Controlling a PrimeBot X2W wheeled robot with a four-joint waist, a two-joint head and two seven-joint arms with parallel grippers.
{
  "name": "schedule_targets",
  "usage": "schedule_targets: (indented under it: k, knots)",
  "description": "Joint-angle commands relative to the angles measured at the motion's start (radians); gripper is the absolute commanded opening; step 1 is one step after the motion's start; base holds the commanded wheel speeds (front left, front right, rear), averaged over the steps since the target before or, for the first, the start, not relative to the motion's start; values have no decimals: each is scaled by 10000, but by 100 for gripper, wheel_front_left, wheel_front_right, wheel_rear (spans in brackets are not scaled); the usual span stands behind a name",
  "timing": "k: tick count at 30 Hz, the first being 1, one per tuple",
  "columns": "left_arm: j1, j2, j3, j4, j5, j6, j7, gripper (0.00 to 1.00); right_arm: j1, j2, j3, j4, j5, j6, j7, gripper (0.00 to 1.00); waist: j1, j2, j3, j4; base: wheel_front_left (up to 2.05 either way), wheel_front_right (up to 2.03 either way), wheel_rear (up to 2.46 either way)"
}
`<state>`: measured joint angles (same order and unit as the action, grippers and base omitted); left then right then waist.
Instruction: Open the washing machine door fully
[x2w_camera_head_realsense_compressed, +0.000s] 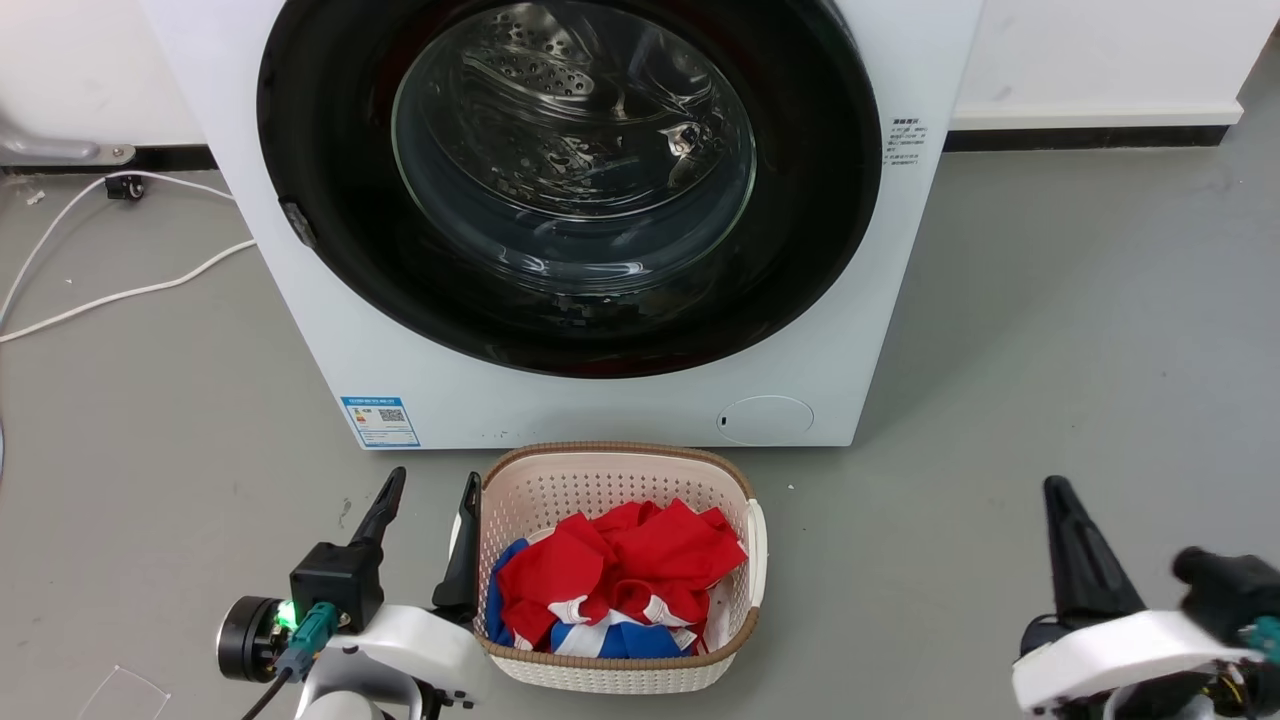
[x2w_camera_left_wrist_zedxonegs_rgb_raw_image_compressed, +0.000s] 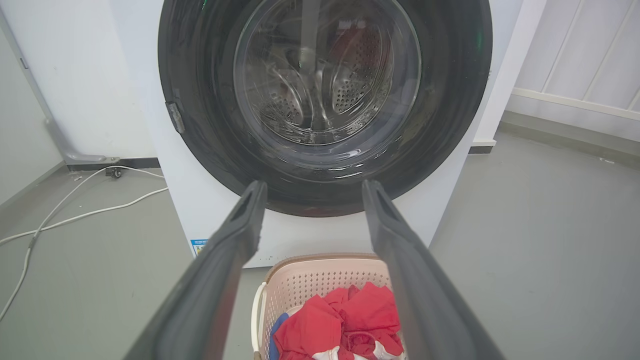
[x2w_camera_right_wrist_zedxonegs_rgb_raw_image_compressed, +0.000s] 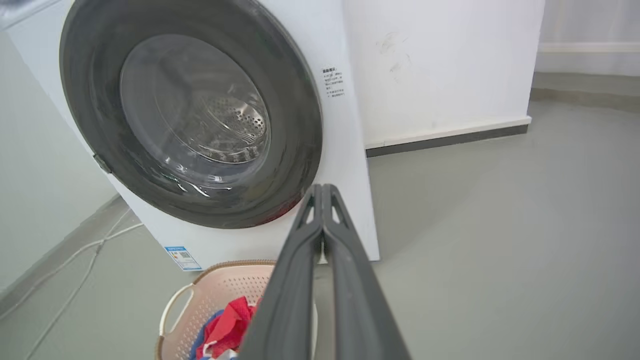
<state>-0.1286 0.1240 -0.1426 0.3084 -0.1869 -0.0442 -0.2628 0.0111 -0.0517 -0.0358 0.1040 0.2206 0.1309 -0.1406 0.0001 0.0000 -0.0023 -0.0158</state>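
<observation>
Grey floor (x2w_camera_head_realsense_compressed: 1050, 300) before you: washing machine door (x2w_camera_head_realsense_compressed: 570, 190) shut, opening all ahead; left end effector (x2w_camera_head_realsense_compressed: 435, 476) released, right end effector (x2w_camera_right_wrist_zedxonegs_rgb_raw_image_compressed: 322, 190) clenched.

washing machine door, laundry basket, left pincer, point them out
washing machine door (x2w_camera_head_realsense_compressed: 570, 170), head view, middle of the glass window
laundry basket (x2w_camera_head_realsense_compressed: 600, 480), head view, bare far inside wall
left pincer (x2w_camera_head_realsense_compressed: 435, 480), head view, midway between fingertips

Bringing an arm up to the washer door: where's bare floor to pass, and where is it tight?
Widest bare floor: right of the laundry basket, between the washing machine and the right gripper. A smaller patch lies left, between the white cables and the left gripper. Crowded: under the washing machine door, where the basket stands.
</observation>
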Motion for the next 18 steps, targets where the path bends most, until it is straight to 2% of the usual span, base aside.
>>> schedule_targets:
  k: [1, 4, 8, 9, 12, 14, 18]
  knots:
    - [-98, 55, 38, 14, 85, 27, -30, 100, -120, 21, -129, 159, 1231, -1, -43, 0, -1, 0, -7, 5, 0, 0, 0]
    - [-82, 52, 37, -17, 115, 50, -30, 100, -338, 20, -357, 538, 3954, -1, -97, 0, -1, 0, 1, 6, 0, 0, 0]
    - [-94, 33, 53, -73, 124, 42, -28, 100, -729, 21, -565, 1038, 8288, -1, -45, 0, -1, 0, 70, 7, 0, 0, 0]
    - [-94, 33, 53, -73, 124, 42, -28, 100, -729, 21, -565, 1038, 8288, -1, -45, 0, -1, 0, 70, 7, 0, 0, 0]
    - [-142, 20, 73, -141, 137, 42, -30, 100, -1149, 12, -807, 1217, 10760, -1, 134, 0, -1, 0, 174, -12, 0, 0, 0]
    - [-171, 12, 94, -202, 146, 60, -28, 100, -1515, 11, -1139, 1378, 12014, -1, 309, 0, -1, 0, 272, -40, 0, 0, 0]
    - [-257, -22, 126, -326, 142, 63, -30, 100, -2494, -102, -1937, 1870, 13560, -1, 907, 0, -1, 0, 478, -76, 0, 0, 0]
